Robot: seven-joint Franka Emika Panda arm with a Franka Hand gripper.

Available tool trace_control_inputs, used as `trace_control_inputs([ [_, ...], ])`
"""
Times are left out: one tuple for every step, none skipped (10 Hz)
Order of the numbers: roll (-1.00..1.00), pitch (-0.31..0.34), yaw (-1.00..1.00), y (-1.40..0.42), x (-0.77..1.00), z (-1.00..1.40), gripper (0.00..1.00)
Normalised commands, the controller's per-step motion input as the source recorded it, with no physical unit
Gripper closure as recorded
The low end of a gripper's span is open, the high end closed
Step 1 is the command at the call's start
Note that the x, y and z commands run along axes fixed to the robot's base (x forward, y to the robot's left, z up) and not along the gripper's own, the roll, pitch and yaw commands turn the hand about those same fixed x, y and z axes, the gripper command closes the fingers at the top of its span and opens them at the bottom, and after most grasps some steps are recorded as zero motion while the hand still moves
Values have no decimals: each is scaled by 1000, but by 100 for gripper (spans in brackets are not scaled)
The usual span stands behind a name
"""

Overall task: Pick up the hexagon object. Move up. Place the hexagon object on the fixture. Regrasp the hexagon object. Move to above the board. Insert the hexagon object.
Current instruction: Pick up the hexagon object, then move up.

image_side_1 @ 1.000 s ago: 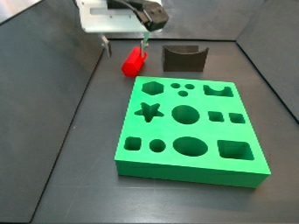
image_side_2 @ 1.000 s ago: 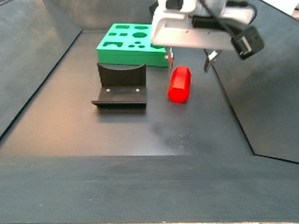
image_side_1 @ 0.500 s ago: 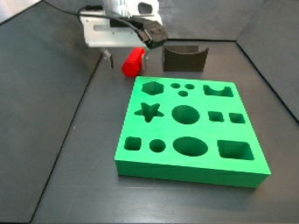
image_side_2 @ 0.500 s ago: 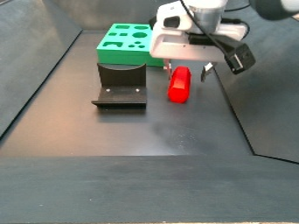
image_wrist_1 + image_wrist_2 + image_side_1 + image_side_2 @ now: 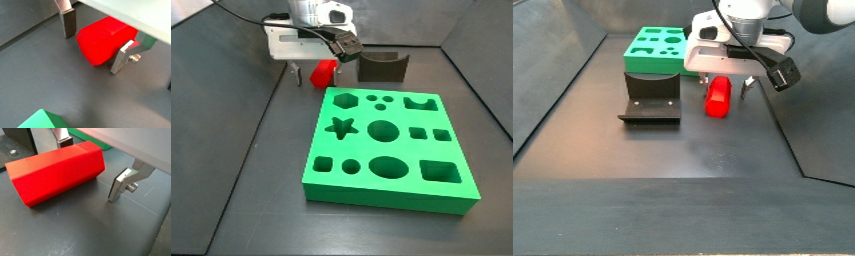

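Note:
The red hexagon object [image 5: 325, 71] lies on the dark floor between the fixture [image 5: 382, 66] and the left wall, behind the green board [image 5: 389, 140]. My gripper [image 5: 315, 73] is low over it, open, with one silver finger on each side. In both wrist views the hexagon [image 5: 103, 42] [image 5: 57, 175] lies between the fingers [image 5: 68, 22] [image 5: 122, 185] with gaps showing, so it is not clamped. In a side view the gripper [image 5: 724, 86] sits over the hexagon's [image 5: 718, 98] far end, to the right of the fixture [image 5: 649, 97] and board [image 5: 656, 50].
Dark sloping walls [image 5: 238, 80] enclose the floor on the left, right and back. The fixture's corner [image 5: 17, 140] and the board's edge [image 5: 87, 135] show close behind the hexagon. A board corner [image 5: 40, 120] shows in a wrist view.
My gripper has come down from above the hexagon object until its open fingers straddle it. The hexagon, fixture and board have not moved.

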Motion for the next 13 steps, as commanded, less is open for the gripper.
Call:
trace_control_inputs([
  [0, 0, 0, 0, 0, 0, 100],
  [0, 0, 0, 0, 0, 0, 100],
  [0, 0, 0, 0, 0, 0, 100],
  [0, 0, 0, 0, 0, 0, 100],
  [0, 0, 0, 0, 0, 0, 100],
  [0, 0, 0, 0, 0, 0, 100],
  [0, 0, 0, 0, 0, 0, 100],
  [0, 0, 0, 0, 0, 0, 100],
  [0, 0, 0, 0, 0, 0, 100],
  [0, 0, 0, 0, 0, 0, 100],
  [0, 0, 0, 0, 0, 0, 100],
  [0, 0, 0, 0, 0, 833, 100],
  [-11, 45, -14, -54, -85, 772, 100],
])
